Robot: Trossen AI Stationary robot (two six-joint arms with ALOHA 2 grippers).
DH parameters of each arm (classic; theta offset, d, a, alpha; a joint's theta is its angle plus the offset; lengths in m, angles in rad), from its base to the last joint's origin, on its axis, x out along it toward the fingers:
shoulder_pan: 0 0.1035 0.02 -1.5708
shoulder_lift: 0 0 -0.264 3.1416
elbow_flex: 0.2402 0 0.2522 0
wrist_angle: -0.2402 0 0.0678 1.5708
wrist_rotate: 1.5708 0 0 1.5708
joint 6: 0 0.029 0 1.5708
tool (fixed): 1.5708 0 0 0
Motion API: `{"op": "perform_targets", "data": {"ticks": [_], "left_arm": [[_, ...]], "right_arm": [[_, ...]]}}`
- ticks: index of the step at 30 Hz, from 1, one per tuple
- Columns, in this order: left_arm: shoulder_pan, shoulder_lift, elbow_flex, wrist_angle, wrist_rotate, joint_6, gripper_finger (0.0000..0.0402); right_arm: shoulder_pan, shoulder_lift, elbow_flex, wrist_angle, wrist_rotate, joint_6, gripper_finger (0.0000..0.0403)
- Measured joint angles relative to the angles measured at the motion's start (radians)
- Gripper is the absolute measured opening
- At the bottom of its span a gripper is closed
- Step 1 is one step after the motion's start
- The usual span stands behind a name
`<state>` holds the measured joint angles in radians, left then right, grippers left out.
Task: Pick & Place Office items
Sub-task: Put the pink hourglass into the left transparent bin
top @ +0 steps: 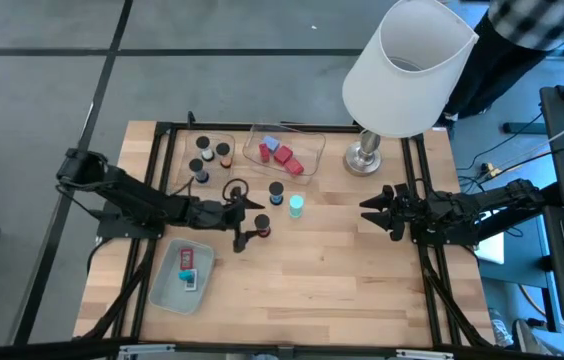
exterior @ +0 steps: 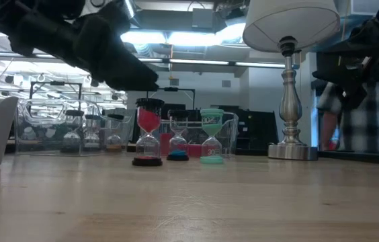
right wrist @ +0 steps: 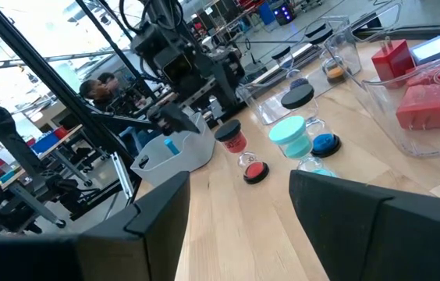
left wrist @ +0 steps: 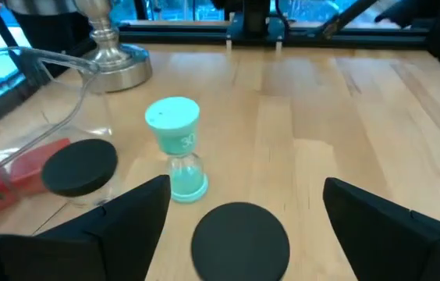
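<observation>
The left claw (top: 252, 218) hangs open over a black-capped red sand timer (top: 262, 226) near the wooden surface's (top: 342, 280) centre, at seven o'clock from the teal timer (top: 296, 205). It looks poised to descend and close. The right claw (top: 377, 210) waits at three o'clock, partly open, empty.

1. Cut off by the top edge of the low view: shade of the white lamp (exterior: 290, 23).
2. Plain to see in the low view: left gripper (top: 245, 215), fingertips included.
3. Small but visible from above: contents of the pale green tray (top: 167, 285).
4. Cropped at the edge of the left wrist view: red block (left wrist: 1, 176), blurred behind a clear tray (left wrist: 56, 70) wall.
</observation>
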<state>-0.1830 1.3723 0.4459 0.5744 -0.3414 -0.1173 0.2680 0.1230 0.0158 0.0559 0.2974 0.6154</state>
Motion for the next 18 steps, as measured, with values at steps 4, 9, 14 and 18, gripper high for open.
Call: {"op": "perform_targets", "data": {"ticks": [4, 9, 14, 18], "left_arm": [[0.011, 0.044, 0.030, -0.017, 0.001, 0.000, 0.0357], [0.032, 0.082, 0.047, -0.059, 0.029, -0.051, 0.0378], [0.048, 0.119, 0.047, -0.062, 0.039, -0.086, 0.0384], [0.050, 0.128, 0.047, -0.062, 0.045, -0.137, 0.0384]], "right_arm": [[0.000, 0.000, 0.000, 0.000, 0.000, 0.000, 0.0224], [0.000, 0.000, 0.000, 0.000, 0.000, 0.000, 0.0224], [0.000, 0.000, 0.000, 0.000, 0.000, 0.000, 0.0224], [0.000, 0.000, 0.000, 0.000, 0.000, 0.000, 0.0224]]}}
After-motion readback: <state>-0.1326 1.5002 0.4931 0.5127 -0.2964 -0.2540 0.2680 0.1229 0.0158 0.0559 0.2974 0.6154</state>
